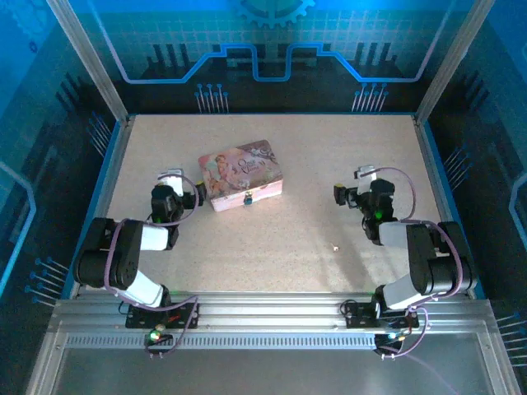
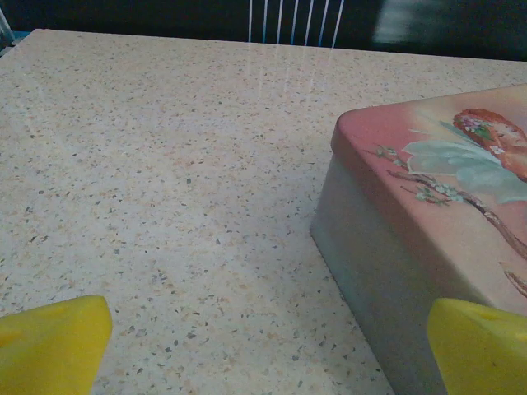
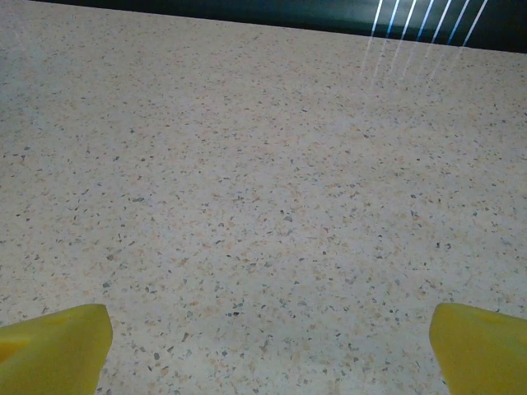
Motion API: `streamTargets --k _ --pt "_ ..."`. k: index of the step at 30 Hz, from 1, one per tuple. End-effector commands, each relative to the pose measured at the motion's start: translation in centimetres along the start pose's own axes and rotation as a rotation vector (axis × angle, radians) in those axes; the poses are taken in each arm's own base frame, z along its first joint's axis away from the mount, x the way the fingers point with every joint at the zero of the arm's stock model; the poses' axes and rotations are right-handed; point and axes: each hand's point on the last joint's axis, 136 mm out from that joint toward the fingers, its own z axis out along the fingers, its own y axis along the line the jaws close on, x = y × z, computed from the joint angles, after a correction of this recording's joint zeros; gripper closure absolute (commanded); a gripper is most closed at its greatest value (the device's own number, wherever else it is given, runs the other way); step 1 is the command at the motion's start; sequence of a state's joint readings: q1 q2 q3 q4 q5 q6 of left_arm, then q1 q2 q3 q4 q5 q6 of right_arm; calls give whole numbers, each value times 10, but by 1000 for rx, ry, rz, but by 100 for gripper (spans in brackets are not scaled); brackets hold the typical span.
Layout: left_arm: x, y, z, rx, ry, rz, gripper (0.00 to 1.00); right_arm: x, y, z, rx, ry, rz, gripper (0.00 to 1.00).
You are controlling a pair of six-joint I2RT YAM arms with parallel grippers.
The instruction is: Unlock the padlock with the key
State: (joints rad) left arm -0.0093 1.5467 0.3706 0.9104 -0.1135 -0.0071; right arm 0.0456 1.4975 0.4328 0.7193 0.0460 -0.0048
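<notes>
**Desk** (image 1: 272, 239): pale speckled top inside a blue-walled enclosure, with both arms bolted at its near edge.

**Tin** (image 1: 240, 174): pink illustrated rectangular box, lying flat and slightly askew, left of centre. In the left wrist view its corner and pink side wall stood at the right.

**Padlock** (image 1: 247, 198): tiny dark body with a brassy glint, sitting against the middle of the tin's near long side. Whether its shackle was closed was too small to tell.

**Key** (image 1: 334, 246): a pale speck lying loose on the bare desk, right of centre, well apart from the padlock and tin and near the right arm's forearm.

**Left hand** (image 2: 268, 350): released and spread wide, its yellow fingertips (image 2: 53, 341) at opposite lower corners, nothing between them. It was low over the desk just beside the tin's left end.

**Right hand** (image 3: 268, 350): likewise released and empty, its yellow fingertips (image 3: 49, 346) far apart over bare desk, beyond the key.
</notes>
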Motion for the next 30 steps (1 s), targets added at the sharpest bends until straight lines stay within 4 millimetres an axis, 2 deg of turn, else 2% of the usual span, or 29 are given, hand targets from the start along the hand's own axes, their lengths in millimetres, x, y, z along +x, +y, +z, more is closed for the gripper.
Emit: streamTargets --k 1,30 --pt "-6 -9 2 43 -11 17 1 -7 1 1 6 -25 -8 0" --pt "-5 -8 2 41 -8 13 1 -6 1 1 -5 -22 2 0"
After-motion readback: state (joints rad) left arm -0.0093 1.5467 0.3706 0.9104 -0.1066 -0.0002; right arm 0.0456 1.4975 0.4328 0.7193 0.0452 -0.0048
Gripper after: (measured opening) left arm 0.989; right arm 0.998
